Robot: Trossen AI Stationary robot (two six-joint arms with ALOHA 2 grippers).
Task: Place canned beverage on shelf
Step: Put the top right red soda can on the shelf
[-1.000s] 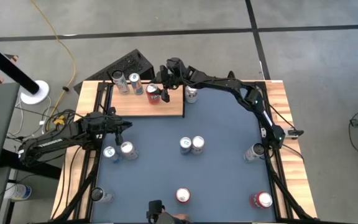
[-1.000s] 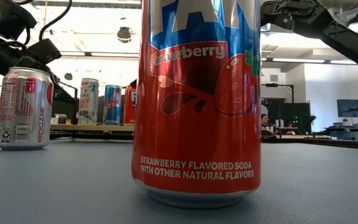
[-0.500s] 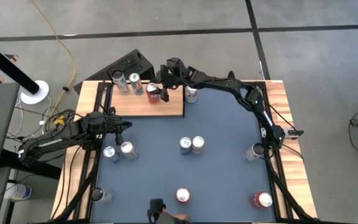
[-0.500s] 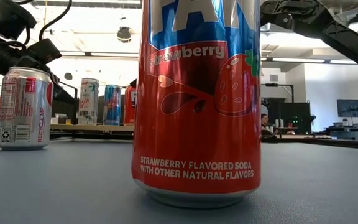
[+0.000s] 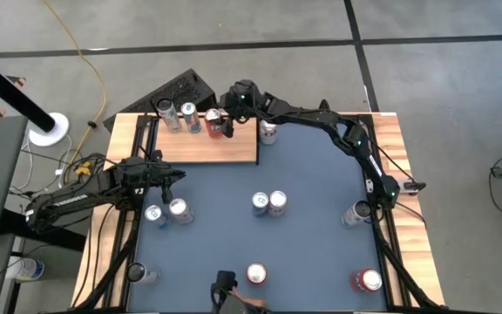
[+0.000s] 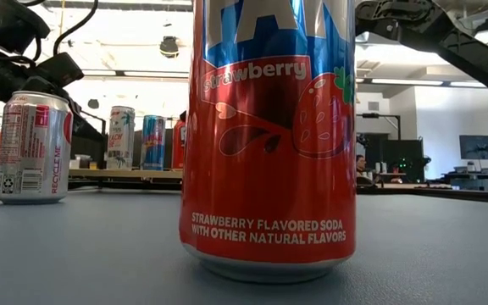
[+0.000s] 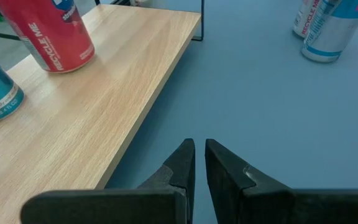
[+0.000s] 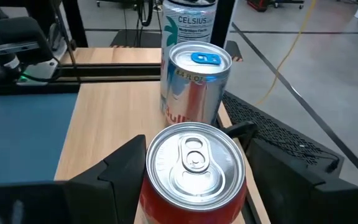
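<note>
The shelf (image 5: 206, 144) is a light wood board at the far left of the blue table. A red can (image 5: 215, 120) stands upright on it, base on the board (image 7: 50, 31). My right gripper (image 5: 220, 122) reaches in from the far right and is shut on this can (image 8: 194, 168). Two taller cans (image 5: 166, 113) (image 5: 188, 115) stand beside it on the shelf. My left gripper (image 5: 178, 174) waits shut near the shelf's near left corner, its fingers (image 7: 199, 165) over bare table and touching nothing. My right gripper pinches the red can's side wall just below the rim (image 8: 149, 177) between its two fingers, one finger (image 8: 124, 165) on each opposite side. The fingers come nearly level, slanting a little down, from the table's far right. The can is upright, its base on the shelf board.
Several cans stand on the blue table: a pair at the middle (image 5: 268, 203), a pair at the left (image 5: 166, 211), one beside the shelf (image 5: 268, 133), others along the near edge (image 5: 258, 274) (image 5: 366, 280). A strawberry soda can (image 6: 269, 135) fills the low view.
My right gripper has turned at the wrist and swung a little toward the table's far edge, carrying the red can with it. The can now sits farther back on the shelf, closer to the two tall cans.
</note>
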